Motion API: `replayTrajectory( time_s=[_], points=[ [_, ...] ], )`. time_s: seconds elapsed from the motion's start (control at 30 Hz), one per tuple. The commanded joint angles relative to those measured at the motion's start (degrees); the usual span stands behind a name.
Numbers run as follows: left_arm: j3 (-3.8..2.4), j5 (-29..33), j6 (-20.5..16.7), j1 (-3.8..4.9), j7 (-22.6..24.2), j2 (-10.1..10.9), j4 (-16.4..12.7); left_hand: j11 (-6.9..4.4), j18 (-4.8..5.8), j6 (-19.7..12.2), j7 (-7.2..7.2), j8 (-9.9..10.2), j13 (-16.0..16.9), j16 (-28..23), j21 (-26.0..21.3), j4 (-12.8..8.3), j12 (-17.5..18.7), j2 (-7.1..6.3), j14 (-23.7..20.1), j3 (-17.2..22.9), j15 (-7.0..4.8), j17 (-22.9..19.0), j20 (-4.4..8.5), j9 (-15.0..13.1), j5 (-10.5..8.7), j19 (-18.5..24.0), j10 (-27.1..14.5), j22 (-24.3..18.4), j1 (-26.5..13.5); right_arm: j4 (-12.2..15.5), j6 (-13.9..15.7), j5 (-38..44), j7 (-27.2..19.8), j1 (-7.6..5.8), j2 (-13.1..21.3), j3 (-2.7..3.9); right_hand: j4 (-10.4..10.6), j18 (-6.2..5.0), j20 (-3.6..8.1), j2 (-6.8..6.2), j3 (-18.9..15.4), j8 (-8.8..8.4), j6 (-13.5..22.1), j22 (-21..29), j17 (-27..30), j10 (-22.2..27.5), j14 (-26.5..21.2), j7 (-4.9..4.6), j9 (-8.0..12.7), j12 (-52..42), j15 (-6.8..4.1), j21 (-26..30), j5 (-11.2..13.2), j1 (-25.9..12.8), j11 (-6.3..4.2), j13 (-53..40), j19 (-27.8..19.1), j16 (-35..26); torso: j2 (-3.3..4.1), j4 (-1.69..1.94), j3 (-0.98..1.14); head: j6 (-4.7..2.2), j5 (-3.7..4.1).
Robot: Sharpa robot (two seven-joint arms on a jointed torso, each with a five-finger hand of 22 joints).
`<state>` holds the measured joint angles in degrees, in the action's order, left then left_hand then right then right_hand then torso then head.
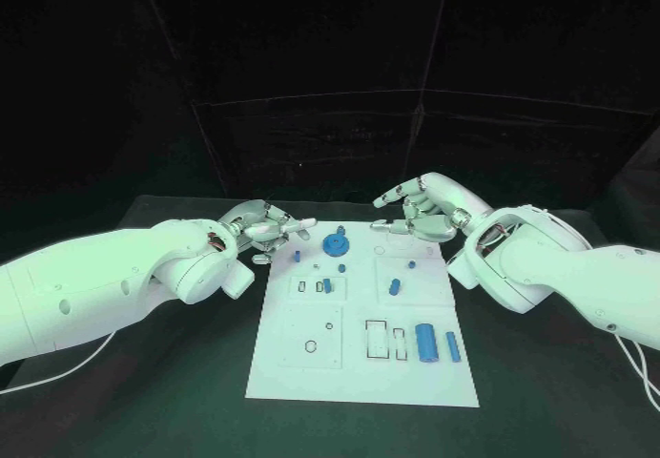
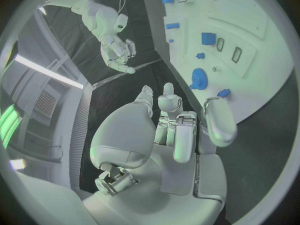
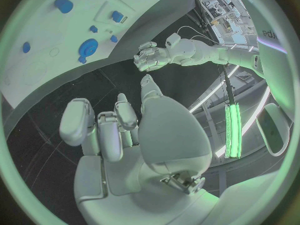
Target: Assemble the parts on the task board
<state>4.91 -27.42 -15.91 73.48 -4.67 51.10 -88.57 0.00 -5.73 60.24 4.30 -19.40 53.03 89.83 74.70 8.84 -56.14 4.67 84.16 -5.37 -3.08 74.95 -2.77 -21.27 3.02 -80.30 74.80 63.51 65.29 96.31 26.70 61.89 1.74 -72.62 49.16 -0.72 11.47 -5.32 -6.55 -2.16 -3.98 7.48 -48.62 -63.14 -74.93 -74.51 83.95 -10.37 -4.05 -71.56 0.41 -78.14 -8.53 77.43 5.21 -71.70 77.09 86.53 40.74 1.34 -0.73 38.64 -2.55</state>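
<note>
Head view: task board at table centre, blue parts scattered on it, round gear-like part near 12 o'clock. Left hand at 10 o'clock, right hand at 2 o'clock, both holding nothing.

Left wrist view: fingers loosely curled, empty.

Right wrist view: fingers likewise curled, empty.

Risk: hands crowding together over the far edge, knocking loose parts.

head cam overhead; wrist cams close
</note>
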Motion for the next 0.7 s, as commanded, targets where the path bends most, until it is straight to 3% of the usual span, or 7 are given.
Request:
replayTrajectory(
  time_s=[0.03,0.07,0.13,0.33,0.5,0.7],
  points=[
    [-0.07,-15.80,9.08,0.76,-15.36,-1.17,0.38,0.04,1.40,-0.85,0.03,-0.76,2.93,0.17,2.32,2.65,-2.81,0.00,5.84,-1.87,-0.42,15.05,0.06,-1.57,-0.14,-0.87,-0.16,3.59,-2.90,-1.16,-0.82,-5.36,-1.55,-0.41,0.42,0.15,-0.13,0.07,-0.11,0.09,-0.60,0.35,0.43,0.12,-9.12,0.37,4.45,0.24,0.07,0.28,0.20,0.37,-0.67,0.96,-0.08,0.16,-0.37,-0.28,-0.91,0.11,0.07,0.16,0.26],
    [-0.07,-17.83,9.78,0.99,-16.81,-1.68,0.68,0.16,2.07,-1.12,-0.27,-1.08,3.73,0.17,4.58,4.17,-3.67,-0.47,5.84,-3.37,-0.66,15.05,0.12,-2.18,-0.28,-2.36,-0.10,7.28,-4.57,-1.65,-0.74,-5.54,-1.53,-0.48,0.48,0.18,-0.16,0.05,-0.10,0.11,-0.69,0.39,0.47,0.19,-9.12,0.37,4.46,0.24,0.07,0.27,0.20,0.41,-0.82,1.05,-0.07,0.18,-0.39,-0.29,-1.09,0.10,0.11,0.20,0.15],
    [-0.06,-21.21,11.07,1.43,-19.44,-2.87,1.44,-0.26,2.60,-1.39,-0.36,-1.91,5.11,0.17,6.51,5.47,-5.05,-0.60,5.84,-4.96,-0.87,15.05,0.37,-3.47,-0.26,-3.49,-0.14,10.33,-4.65,-2.51,-0.65,-5.62,-1.48,-0.59,0.52,0.22,-0.18,0.05,-0.10,0.13,-0.80,0.44,0.50,0.24,-9.08,0.44,4.45,0.24,0.07,0.34,0.20,0.44,-0.98,1.14,-0.08,0.26,-0.40,-0.32,-1.37,0.05,0.19,0.48,-0.08],
    [0.07,-26.87,14.20,2.18,-25.01,-6.29,3.42,-0.45,3.15,-1.97,-0.59,-3.15,8.05,0.17,8.44,5.69,-7.91,-0.37,5.84,-6.22,-0.95,15.05,0.62,-5.45,-0.32,-4.58,0.66,13.56,-2.53,-3.98,-0.78,-5.24,-0.98,-0.72,0.48,0.26,-0.22,-0.04,-0.09,0.29,-1.21,0.64,0.71,0.78,-8.78,0.72,4.37,0.23,0.08,0.60,0.19,0.75,-1.71,1.46,-0.07,0.58,-0.62,-0.55,-1.85,0.01,0.52,0.91,-0.56],
    [1.16,-28.65,15.97,3.08,-28.15,-9.39,5.13,-0.40,3.30,-2.60,-0.53,-3.61,8.81,0.17,8.94,5.53,-8.60,-0.75,5.84,-7.11,-0.91,15.05,0.58,-6.49,-0.31,-4.81,0.65,14.43,-1.56,-4.95,-1.57,-4.56,-0.01,-0.77,0.37,0.27,-0.21,-0.09,-0.06,0.53,-1.76,1.03,0.74,1.10,-8.62,0.87,4.34,0.27,0.04,0.69,0.16,0.96,-2.70,1.80,-0.11,0.77,-0.71,-0.69,-2.04,0.02,0.82,1.04,-0.57],
    [2.50,-29.10,17.04,3.89,-29.41,-12.01,6.76,-0.47,3.58,-2.66,-0.64,-4.21,10.78,0.17,9.80,6.09,-10.44,-1.38,5.84,-8.45,-0.92,15.05,0.56,-7.52,-0.32,-5.36,1.51,15.99,-1.92,-5.62,-2.37,-3.47,1.05,-0.79,-0.03,0.27,-0.16,-0.14,-0.05,0.53,-1.97,1.21,0.61,1.38,-8.61,1.04,4.34,0.31,0.00,0.87,0.15,1.11,-2.83,1.80,-0.13,0.98,-0.84,-0.70,-1.96,-0.11,0.87,1.47,-0.93]
  ],
)
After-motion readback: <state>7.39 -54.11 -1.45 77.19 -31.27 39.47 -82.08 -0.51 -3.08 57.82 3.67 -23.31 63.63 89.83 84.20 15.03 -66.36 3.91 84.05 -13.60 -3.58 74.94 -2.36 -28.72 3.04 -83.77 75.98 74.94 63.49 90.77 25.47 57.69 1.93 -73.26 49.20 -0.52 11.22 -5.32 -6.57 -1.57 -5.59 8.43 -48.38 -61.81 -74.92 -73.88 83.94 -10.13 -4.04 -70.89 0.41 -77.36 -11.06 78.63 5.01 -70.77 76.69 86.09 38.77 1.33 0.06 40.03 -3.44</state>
